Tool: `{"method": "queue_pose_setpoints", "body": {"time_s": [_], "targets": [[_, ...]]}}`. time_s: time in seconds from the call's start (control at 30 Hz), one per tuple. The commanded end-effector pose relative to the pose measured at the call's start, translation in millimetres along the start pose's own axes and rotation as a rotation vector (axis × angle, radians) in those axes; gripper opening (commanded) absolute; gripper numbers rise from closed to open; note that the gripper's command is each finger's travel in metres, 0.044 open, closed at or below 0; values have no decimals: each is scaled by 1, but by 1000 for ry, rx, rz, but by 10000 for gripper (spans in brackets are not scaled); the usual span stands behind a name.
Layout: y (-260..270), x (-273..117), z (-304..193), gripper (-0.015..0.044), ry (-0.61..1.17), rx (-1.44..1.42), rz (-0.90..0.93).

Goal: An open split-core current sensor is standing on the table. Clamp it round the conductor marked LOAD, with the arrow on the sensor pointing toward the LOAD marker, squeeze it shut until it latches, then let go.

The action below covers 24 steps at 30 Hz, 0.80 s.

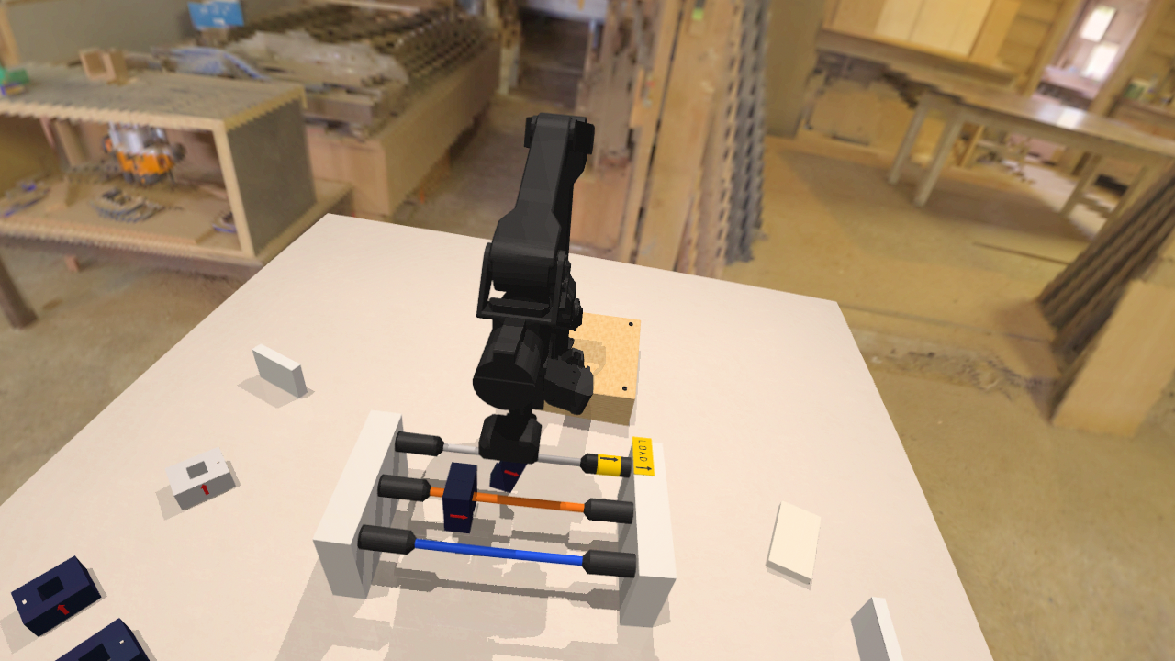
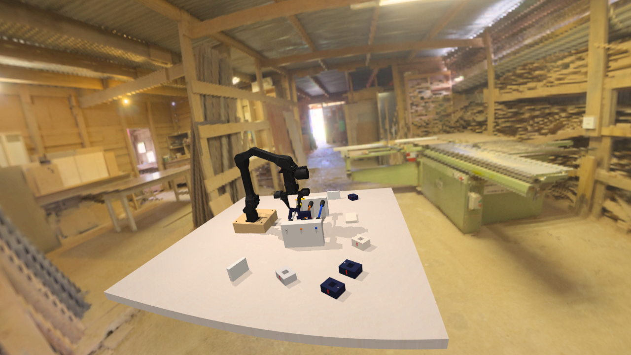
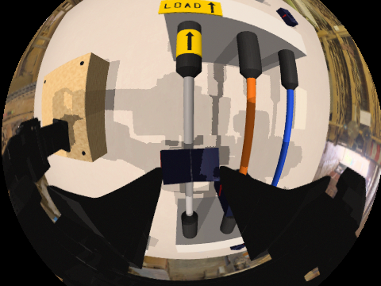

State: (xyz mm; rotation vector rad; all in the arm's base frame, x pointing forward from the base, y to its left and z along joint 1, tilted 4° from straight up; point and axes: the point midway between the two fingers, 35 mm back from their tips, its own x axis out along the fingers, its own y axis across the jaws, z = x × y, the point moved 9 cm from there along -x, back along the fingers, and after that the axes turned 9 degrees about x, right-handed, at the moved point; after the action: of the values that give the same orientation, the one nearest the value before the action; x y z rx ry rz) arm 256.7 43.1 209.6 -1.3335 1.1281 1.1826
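My gripper (image 1: 509,449) (image 3: 190,171) is shut on a dark blue split-core sensor (image 1: 508,476) (image 3: 204,162), with one finger on each side. The sensor sits over the grey conductor (image 1: 563,460) (image 3: 188,111), which runs out from under it both ways in the wrist view. Its red arrow points toward the yellow LOAD marker (image 1: 643,456) (image 3: 171,6). A yellow band (image 1: 609,464) (image 3: 182,41) with a black arrow is on that conductor's end. The sensor's top seam looks closed; its underside is hidden, so I cannot tell whether it is latched.
Another dark blue sensor (image 1: 459,493) hangs on the orange conductor (image 1: 533,500) (image 3: 249,127), close to my gripper. The blue conductor (image 1: 493,551) (image 3: 290,111) lies beyond. White end walls (image 1: 655,526) (image 2: 302,233) hold the conductors. Loose sensors (image 1: 190,490) (image 2: 350,268) and blocks (image 1: 279,371) (image 1: 794,540) lie around.
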Motion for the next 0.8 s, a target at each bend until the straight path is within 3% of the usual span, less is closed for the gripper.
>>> {"method": "queue_pose_setpoints", "body": {"time_s": [0.0,0.5,0.77], "targets": [[0,0,0,53,0,0,1],[0,0,0,440,0,0,1],[0,2,0,440,0,0,2]]}}
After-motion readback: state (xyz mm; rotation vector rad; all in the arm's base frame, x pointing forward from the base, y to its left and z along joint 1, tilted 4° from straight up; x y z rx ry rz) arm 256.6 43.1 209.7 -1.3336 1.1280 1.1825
